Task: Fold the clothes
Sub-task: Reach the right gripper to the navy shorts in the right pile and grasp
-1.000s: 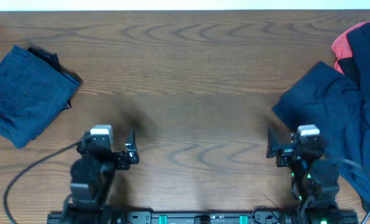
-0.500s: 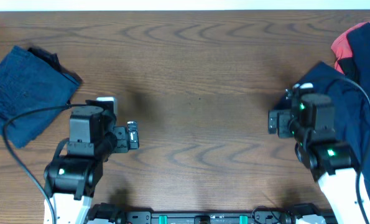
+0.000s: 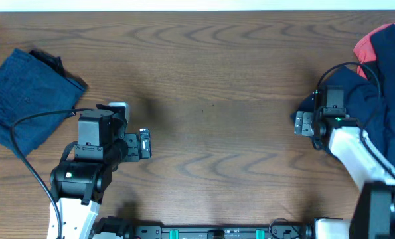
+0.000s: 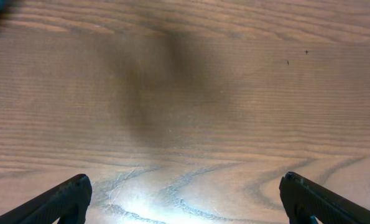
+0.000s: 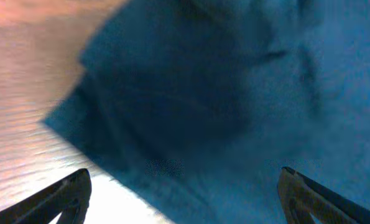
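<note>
My right pincer (image 5: 183,182), fingers apart, hovers over the navy shorts (image 5: 247,93) at their left corner; they extend right. Left pincer (image 4: 185,194), also apart, well away.

I count two arms: left arm (image 3: 84,174), right arm (image 3: 354,151). Two grippers, one per arm: left gripper (image 4: 185,193), right gripper (image 5: 181,186). Two fingers (image 4: 60,202) on each, four in all. One table (image 3: 210,79). Clothes: one folded navy piece (image 3: 28,99) far left, one black piece (image 3: 51,61) at its top edge, one red piece (image 3: 368,45) far right, one navy heap (image 3: 383,106) beside red (how many garments in heap, I cannot tell). Two black cables (image 3: 21,149), one per arm.
</note>
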### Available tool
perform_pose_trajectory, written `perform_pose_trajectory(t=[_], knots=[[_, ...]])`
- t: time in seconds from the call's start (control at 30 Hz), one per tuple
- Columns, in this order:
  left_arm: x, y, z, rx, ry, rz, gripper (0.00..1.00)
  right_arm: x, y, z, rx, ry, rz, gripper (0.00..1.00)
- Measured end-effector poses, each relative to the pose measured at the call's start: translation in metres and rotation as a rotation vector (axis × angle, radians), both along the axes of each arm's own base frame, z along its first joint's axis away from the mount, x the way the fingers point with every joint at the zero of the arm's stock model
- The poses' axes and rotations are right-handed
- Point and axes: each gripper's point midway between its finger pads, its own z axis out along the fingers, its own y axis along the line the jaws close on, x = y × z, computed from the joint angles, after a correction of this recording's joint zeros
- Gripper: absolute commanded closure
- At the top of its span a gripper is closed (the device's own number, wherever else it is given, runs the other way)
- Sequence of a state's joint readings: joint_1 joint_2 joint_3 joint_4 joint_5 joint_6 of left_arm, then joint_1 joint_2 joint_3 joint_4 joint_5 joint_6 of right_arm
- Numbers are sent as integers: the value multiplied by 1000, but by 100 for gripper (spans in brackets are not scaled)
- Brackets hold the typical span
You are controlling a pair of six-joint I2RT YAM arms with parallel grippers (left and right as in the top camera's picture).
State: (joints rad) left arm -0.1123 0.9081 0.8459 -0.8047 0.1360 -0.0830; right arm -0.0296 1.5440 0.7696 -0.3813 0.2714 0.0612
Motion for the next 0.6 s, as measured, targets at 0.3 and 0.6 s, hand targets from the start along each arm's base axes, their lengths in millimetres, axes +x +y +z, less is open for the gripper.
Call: perform_pose_trajectory(t=[0.3, 0.6], knots=[[0, -1, 0, -3, 0, -2, 2, 20, -3, -24, -16, -2, 17, 39], [0, -1, 0, -6, 1, -4, 2, 18, -18, -32, -26, 22, -33, 99]])
